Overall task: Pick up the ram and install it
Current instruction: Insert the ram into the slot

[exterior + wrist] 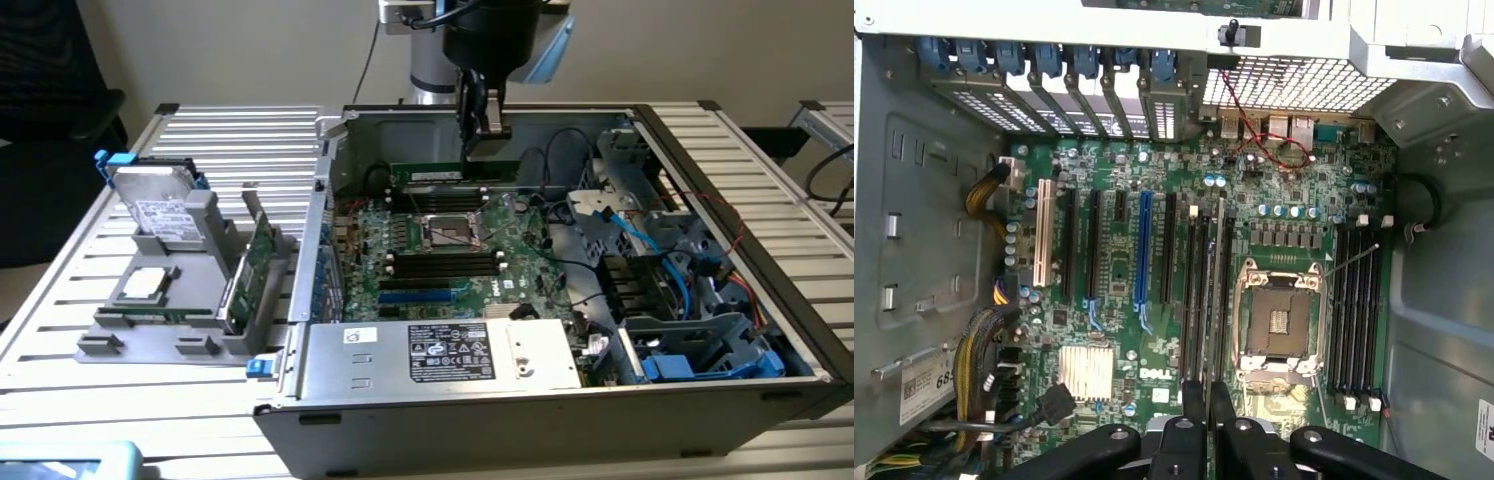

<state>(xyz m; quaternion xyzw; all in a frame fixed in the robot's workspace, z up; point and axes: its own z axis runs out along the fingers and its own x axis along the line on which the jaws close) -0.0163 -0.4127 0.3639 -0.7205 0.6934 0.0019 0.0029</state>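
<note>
Inside the open grey computer case (400, 420), the fingers (1194, 425) clamp the slim green ram stick (454, 174). Pickup looks done; seating in the black memory slots (1229, 290) apparently remains.

The brand name DELL is printed in white on the motherboard (1124, 280). On a white sticker (926, 388) on the case wall, what appear to be the digits 68 can be made out. The print on the power supply label (451, 352) and on the ram (454, 173) cannot be read.
</note>
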